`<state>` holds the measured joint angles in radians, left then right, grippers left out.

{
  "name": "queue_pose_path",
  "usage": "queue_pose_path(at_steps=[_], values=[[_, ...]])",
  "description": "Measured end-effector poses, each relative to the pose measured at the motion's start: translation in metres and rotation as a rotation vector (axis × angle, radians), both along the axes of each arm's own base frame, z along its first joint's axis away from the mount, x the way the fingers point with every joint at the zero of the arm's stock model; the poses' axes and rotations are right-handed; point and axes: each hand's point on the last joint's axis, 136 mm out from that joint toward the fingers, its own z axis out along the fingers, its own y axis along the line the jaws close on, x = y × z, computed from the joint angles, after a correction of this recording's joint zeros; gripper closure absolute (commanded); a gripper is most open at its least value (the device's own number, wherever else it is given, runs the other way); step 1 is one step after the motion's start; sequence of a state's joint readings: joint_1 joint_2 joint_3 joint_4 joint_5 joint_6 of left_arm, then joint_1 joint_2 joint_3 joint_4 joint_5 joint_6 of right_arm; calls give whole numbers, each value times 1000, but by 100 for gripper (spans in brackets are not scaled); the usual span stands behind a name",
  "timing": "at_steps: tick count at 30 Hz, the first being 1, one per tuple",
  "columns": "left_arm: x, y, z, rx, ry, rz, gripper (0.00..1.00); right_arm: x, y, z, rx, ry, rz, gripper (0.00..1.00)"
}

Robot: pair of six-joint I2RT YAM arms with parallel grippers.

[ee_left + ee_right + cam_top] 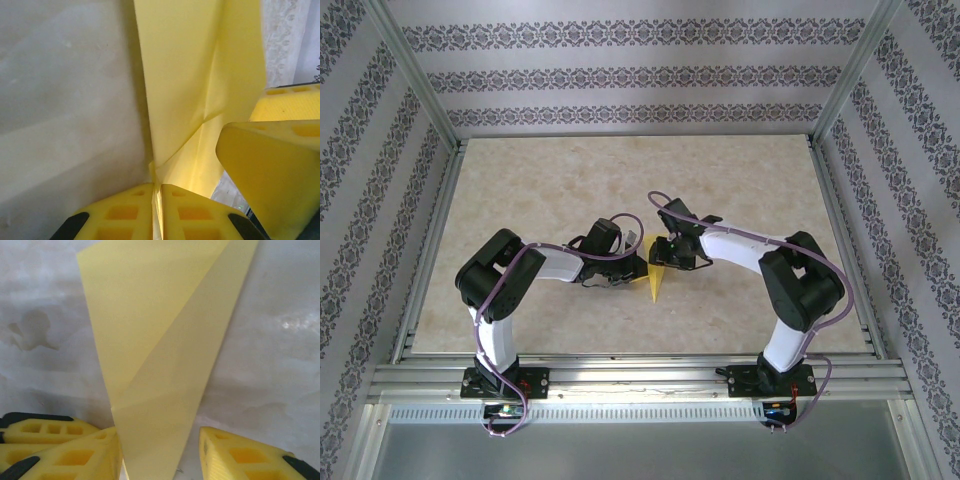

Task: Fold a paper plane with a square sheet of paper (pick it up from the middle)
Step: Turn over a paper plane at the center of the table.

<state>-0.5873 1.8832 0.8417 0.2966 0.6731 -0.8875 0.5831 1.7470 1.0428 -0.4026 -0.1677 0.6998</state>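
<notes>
Pinching paper plane (185, 90) edge; left fingers (122, 215)

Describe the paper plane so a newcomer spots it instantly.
On the beige table, find where the left end effector and right end effector converge. The paper plane is the narrow yellow triangle between them, bright against the black-and-white arms.
</notes>
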Motion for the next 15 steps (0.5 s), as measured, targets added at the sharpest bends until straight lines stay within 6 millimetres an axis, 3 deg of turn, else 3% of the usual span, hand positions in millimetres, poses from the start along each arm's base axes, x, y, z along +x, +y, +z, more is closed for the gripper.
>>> queue_pose_path(at_steps=[7, 9, 12, 15], values=[[0, 0, 0, 0, -1, 0, 85, -3, -18, 0, 2, 3, -39, 65], [0, 0, 1, -1, -2, 0, 84, -2, -20, 0, 12, -2, -46, 70], [1, 0, 3, -2, -9, 3, 79, -5, -22, -4, 34, 7, -56, 77], [3, 0, 9, -3, -28, 9, 67, -8, -26, -10, 52, 27, -69, 83]])
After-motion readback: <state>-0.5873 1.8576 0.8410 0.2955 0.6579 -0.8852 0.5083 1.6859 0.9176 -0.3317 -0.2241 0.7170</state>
